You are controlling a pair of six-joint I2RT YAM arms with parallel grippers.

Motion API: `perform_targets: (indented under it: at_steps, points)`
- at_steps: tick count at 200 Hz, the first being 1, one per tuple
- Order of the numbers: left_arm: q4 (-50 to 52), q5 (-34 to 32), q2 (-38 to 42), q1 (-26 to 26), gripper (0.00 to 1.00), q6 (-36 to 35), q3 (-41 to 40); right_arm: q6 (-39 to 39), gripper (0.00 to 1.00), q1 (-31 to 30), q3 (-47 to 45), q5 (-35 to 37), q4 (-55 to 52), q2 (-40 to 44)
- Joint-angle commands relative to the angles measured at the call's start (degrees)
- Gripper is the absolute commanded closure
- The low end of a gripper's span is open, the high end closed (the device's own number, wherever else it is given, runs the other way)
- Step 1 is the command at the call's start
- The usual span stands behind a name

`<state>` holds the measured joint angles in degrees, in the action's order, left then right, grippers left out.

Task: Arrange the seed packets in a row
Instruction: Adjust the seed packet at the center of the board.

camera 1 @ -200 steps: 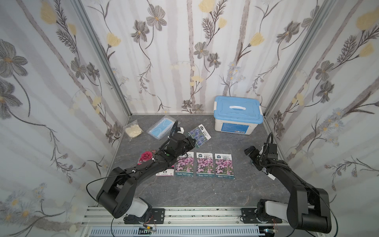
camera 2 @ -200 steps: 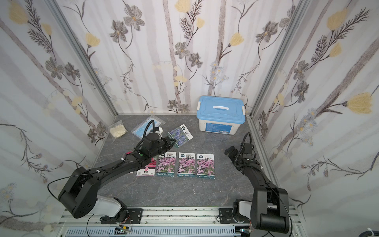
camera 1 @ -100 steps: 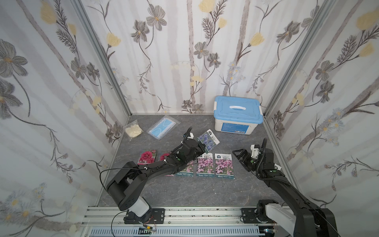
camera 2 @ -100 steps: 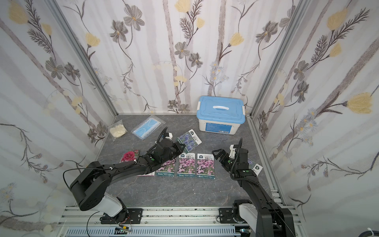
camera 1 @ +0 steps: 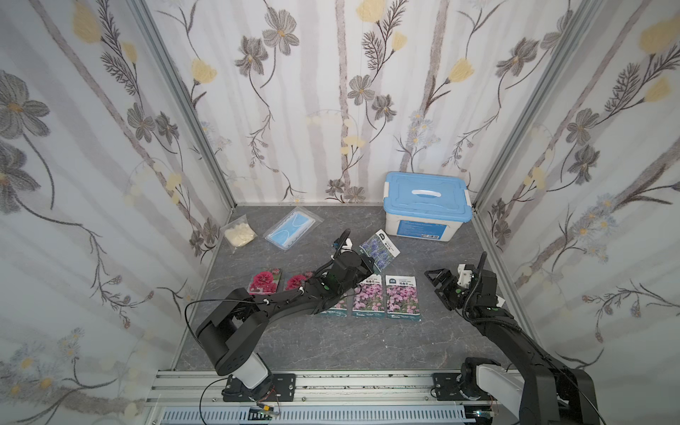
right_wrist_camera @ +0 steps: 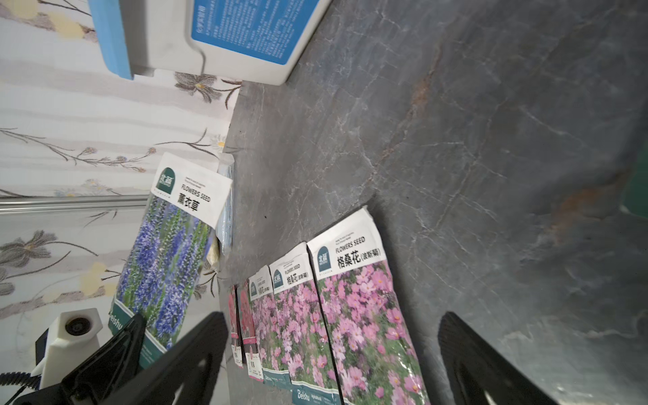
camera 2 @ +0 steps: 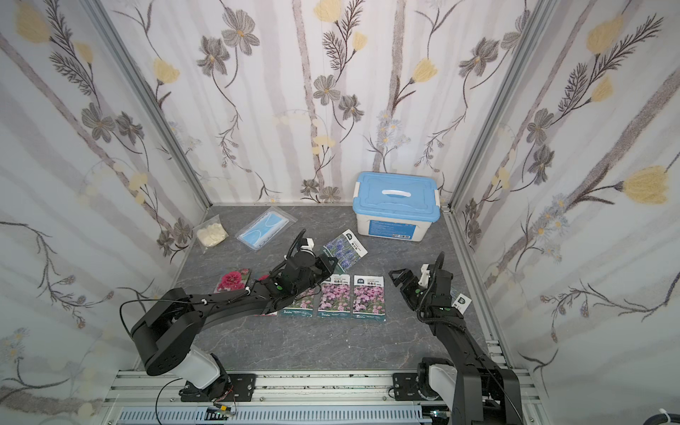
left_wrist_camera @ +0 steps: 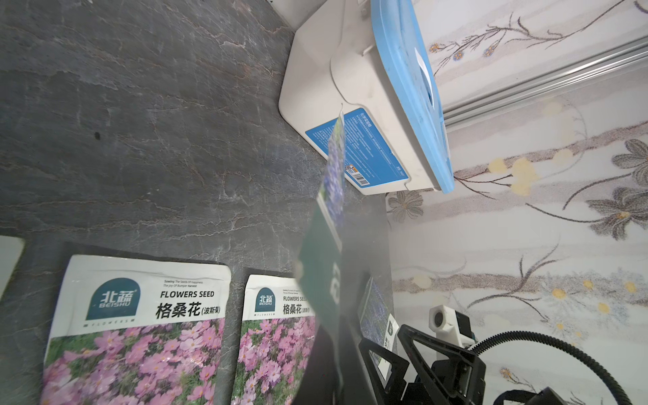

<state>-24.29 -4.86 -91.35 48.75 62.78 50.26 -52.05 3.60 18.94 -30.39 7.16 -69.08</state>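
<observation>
My left gripper (camera 1: 368, 262) (camera 2: 328, 260) is shut on the bottom edge of a lavender-blue seed packet (camera 1: 379, 249) (camera 2: 346, 250), held above the table behind the row. The left wrist view shows this packet (left_wrist_camera: 331, 217) edge-on. On the table lie two red packets (camera 1: 263, 281) and three pink packets (camera 1: 402, 298) (right_wrist_camera: 357, 308) side by side, one partly under my left arm. Another lavender packet (camera 2: 460, 302) lies by the right wall under my right arm. My right gripper (camera 1: 433, 281) (right_wrist_camera: 333, 350) is open and holds nothing, just right of the row.
A white box with a blue lid (camera 1: 427, 206) stands at the back right. A clear bag with a blue face mask (camera 1: 292, 230) and a clear bag of cream stuff (camera 1: 239, 233) lie at the back left. Patterned walls close three sides.
My left arm has carried the lavender packet to the right, uncovering the red packets. My right arm has swung from the right wall in toward the row, still open.
</observation>
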Motion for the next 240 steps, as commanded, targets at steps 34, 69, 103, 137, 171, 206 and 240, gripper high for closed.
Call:
perform_targets:
  at_steps: [34,69,103,137,171,206,240]
  points:
    - [-2.71,0.95,-1.53,0.02,1.00,-1.52,1.23,-14.38,0.06,1.68,-7.10,4.60,7.86,7.04]
    - [-4.47,2.50,-2.94,-0.32,1.00,-1.26,1.30,-17.19,0.07,2.83,-7.54,11.69,1.97,14.25]
    - [-3.99,4.94,-4.40,-0.67,1.00,-1.67,2.51,-13.87,0.07,6.16,-3.37,16.00,-6.63,17.20]
    - [0.27,10.10,-7.48,-1.59,1.00,-2.85,6.64,-7.27,0.02,12.84,5.08,17.91,-18.20,11.40]
    - [-0.25,13.06,-9.42,-2.29,1.00,-2.60,7.40,-3.60,0.00,18.33,11.25,23.43,-26.41,6.75]
    - [-1.45,15.08,-9.81,-3.11,1.00,-2.66,7.21,-1.42,0.00,21.57,13.14,25.80,-29.19,1.37]
    - [-2.44,16.58,-9.66,-3.49,1.00,-2.58,7.28,-0.79,0.00,21.88,12.67,24.10,-28.32,-4.64]
